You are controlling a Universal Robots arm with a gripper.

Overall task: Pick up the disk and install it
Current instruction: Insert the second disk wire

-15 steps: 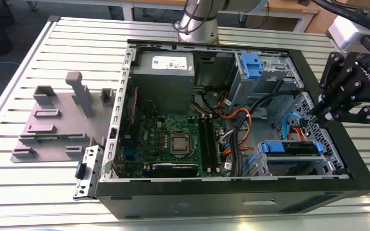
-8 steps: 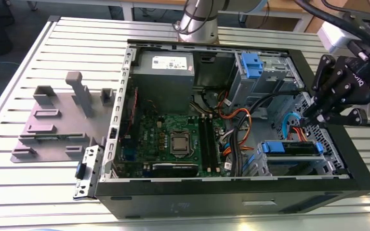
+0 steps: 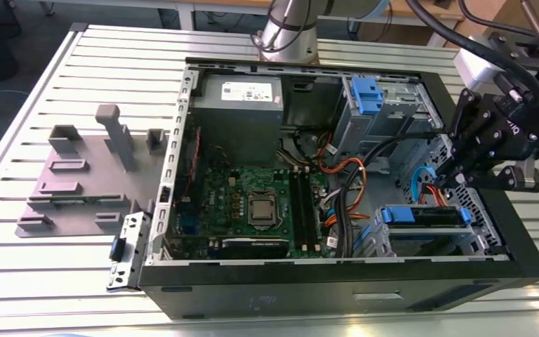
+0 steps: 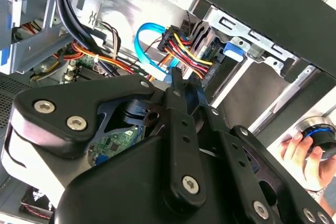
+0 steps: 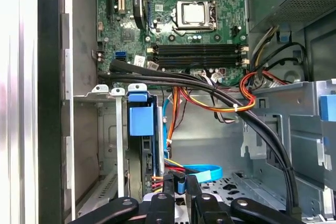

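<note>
In the exterior view, an open computer case (image 3: 344,281) lies on its side on a slatted metal counter (image 3: 45,281). The black gripper (image 3: 449,181) reaches into the case at the exterior view's right. Close beside it the disk (image 3: 424,215), with its blue bracket, sits in a metal drive cage (image 3: 438,242). The motherboard (image 3: 250,203) lies farther from the gripper, and a grey plastic fixture (image 3: 73,182) stands well apart on the counter outside the case.

In the second wrist view, the gripper (image 4: 185,80) points at a bundle of red, yellow and black wires (image 4: 186,56) with a looped blue cable (image 4: 144,40) beside them. Off to one side of the gripper, outside the case, a person's hand (image 4: 299,153) rests on a round knob (image 4: 318,135).

In the first wrist view, the gripper (image 5: 179,182) is just beside the disk (image 5: 142,129), which stands edge-on in its cage. A flat blue cable (image 5: 202,171) lies right at the gripper, and thick black cables (image 5: 220,95) cross ahead of it. The gripper is slightly open.
</note>
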